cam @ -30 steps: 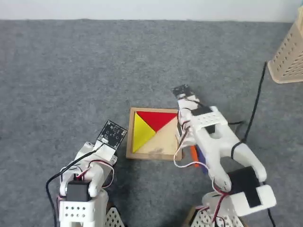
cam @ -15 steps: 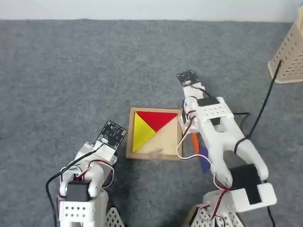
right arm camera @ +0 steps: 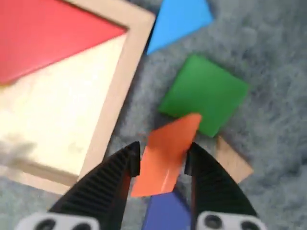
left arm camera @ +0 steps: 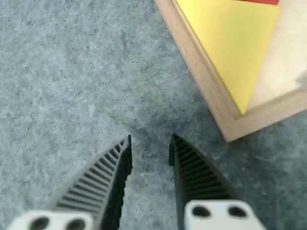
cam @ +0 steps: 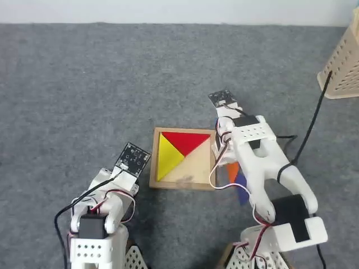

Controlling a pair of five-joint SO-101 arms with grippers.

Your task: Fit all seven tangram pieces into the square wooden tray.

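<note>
Progress: about two of seven. Left gripper (left arm camera: 150,140) slightly spread, empty, tray (left arm camera: 201,81) corner just ahead, yellow triangle (left arm camera: 230,43) and red triangle (right arm camera: 43,33) seated. Right gripper (right arm camera: 162,152) pinching orange piece (right arm camera: 165,151) just outside tray rim; green square (right arm camera: 204,93), blue triangle (right arm camera: 180,19) ahead, dark blue piece (right arm camera: 165,211) beneath, loose; five to go.

Grey felt-like carpet (cam: 84,84) covers the whole surface under even light. A pale wall strip (cam: 168,10) runs along the top edge; a beige perforated basket (cam: 343,59) stands upper right.

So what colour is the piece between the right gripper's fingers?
Orange; that piece shows best in the right wrist view.
</note>
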